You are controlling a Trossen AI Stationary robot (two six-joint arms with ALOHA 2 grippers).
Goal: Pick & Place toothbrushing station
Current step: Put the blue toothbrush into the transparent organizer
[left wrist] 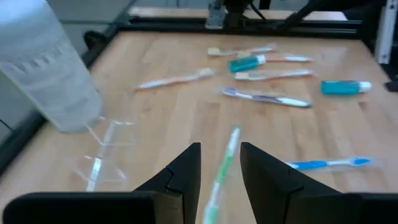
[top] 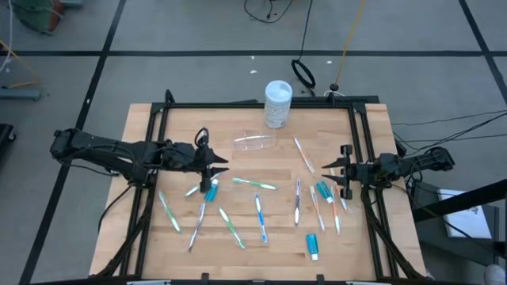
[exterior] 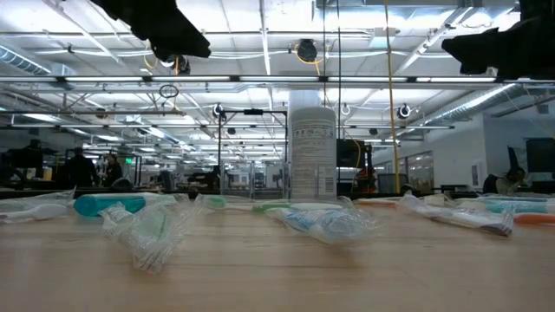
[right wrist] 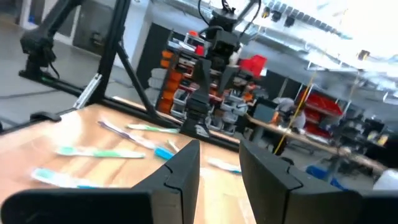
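Table (top: 142, 127): wooden top, strewn with toothbrushes (top: 260, 218) and toothpaste tubes (top: 312, 245).
White tub (top: 278, 103): upright, far centre.
Toothbrushing station (top: 254, 142): clear, lying just left of and nearer than the tub.
Left gripper (top: 219, 167): fingers apart, empty, raised over the left-centre.
Right gripper (top: 331, 169): fingers apart, empty, raised at the right.

The toothbrushing station (top: 254, 142), a small see-through clear plastic holder, is lying flat on its side on the wooden bench (top: 150, 127), toward the far edge. It is sitting just in front of the white tub (top: 278, 103), apart from it, empty, its long side running across the bench.
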